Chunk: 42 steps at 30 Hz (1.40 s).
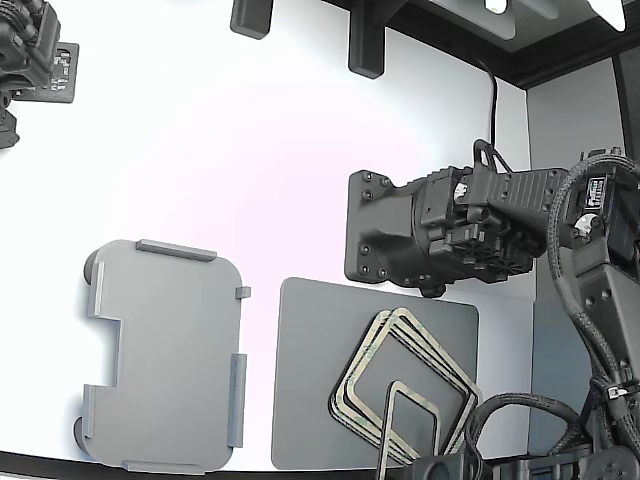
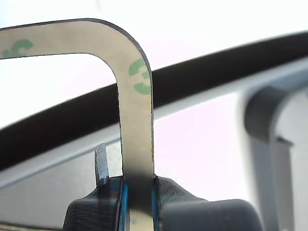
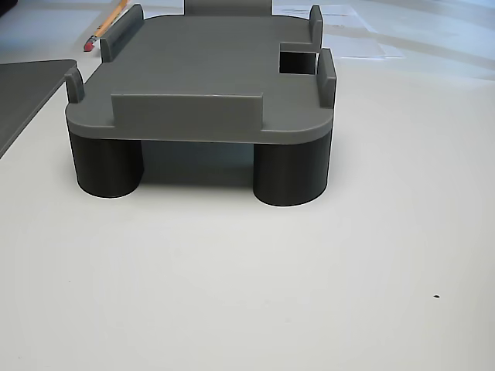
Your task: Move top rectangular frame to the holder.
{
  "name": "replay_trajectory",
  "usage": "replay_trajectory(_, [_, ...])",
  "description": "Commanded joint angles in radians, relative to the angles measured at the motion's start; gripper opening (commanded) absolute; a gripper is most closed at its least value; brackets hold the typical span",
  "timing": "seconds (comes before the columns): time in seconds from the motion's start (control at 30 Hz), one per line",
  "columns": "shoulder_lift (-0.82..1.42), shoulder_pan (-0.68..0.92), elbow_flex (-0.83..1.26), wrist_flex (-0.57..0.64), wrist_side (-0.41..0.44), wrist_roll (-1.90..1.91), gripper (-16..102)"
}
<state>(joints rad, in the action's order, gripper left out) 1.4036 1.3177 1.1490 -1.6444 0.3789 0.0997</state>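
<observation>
Gripping thin beige rounded-corner rectangular frame between black ribbed gripper pads, clenched on one long side | frame held edge-up above stack on dark grey flat mat | light grey lipped holder tray lying toward exterior view's left (still empty).

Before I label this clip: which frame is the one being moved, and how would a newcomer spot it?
In the exterior view, find the dark grey mat on the white table, right of the light grey holder. A stack of beige frames lies on it. The top rectangular frame is the one standing upright, pinched in the gripper; the others lie flat.
</observation>
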Motion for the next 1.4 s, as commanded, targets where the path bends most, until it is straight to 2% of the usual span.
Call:
replay_trajectory(0.0, [0.029,-0.074,-0.043,-0.009,0.023,0.23,-11])
replay_trajectory(0.23, [0.089,-0.176,-0.008,-0.011,0.172,0.65,-11])
replay_trajectory(0.3, [0.115,-0.209,0.017,-0.011,0.192,0.65,-11])
replay_trajectory(0.5, [0.187,-0.368,0.08,-0.011,0.109,0.6,-11])
replay_trajectory(0.67, [0.222,-0.439,0.114,0.0,0.158,0.657,-11])
replay_trajectory(1.0, [0.255,-0.56,0.109,-0.009,0.135,0.551,-13])
replay_trajectory(1.27, [0.221,-0.652,0.023,-0.011,0.121,0.853,-12])
replay_trajectory(1.37, [0.21,-0.658,0.015,-0.011,0.16,1.101,-12])
